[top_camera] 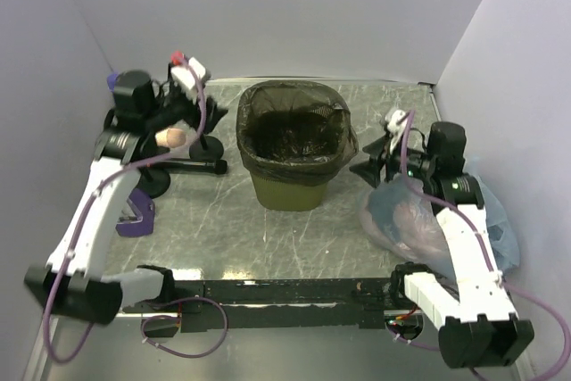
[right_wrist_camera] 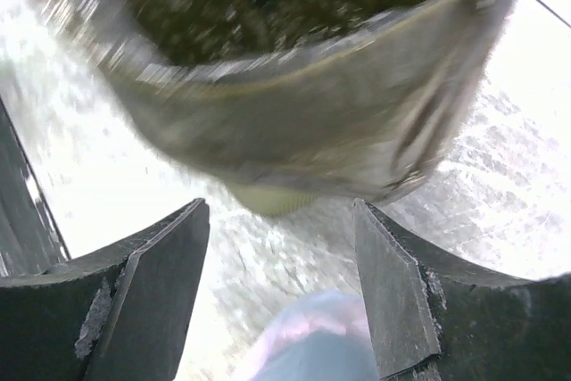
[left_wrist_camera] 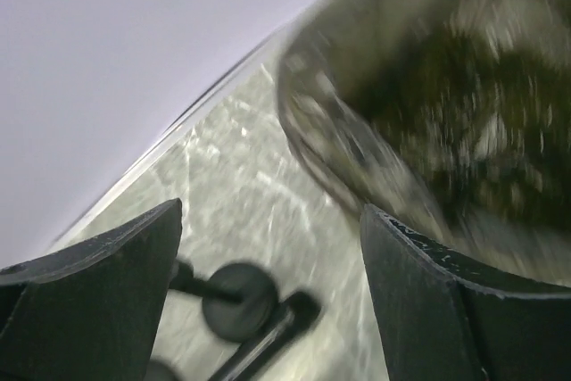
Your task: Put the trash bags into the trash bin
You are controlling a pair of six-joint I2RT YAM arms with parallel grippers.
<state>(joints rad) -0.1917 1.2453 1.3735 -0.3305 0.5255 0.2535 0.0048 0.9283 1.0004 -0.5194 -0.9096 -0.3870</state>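
Left side: black stand (top_camera: 183,165) and a purple object (top_camera: 138,213) sit on the table (top_camera: 214,229), close by the left arm.

Left gripper (top_camera: 212,118) is just left of the bin (top_camera: 290,192), up near rim height. Jaws are apart with nothing between them. In the wrist view both fingers (left_wrist_camera: 116,283) are spread wide, with bare table and a round foot of the stand showing in the gap. The bin is blurred at the upper right.

Centre: the bin stands upright mid-table. The bag (top_camera: 294,131) is in it as a liner. The dark crinkly film covers the inside and folds over the rim all round, hanging partway down the outer walls. Olive plastic shows only at the lower part.

Right gripper (top_camera: 368,162) is just right of the bin, near the rim and not touching. Jaws are apart and empty. The wrist view is blurred, with the bag-wrapped rim beyond the fingers (right_wrist_camera: 143,292).

Right side: clear bag (top_camera: 406,216) with pinkish contents lies on the table under the right arm, apart from the bin.
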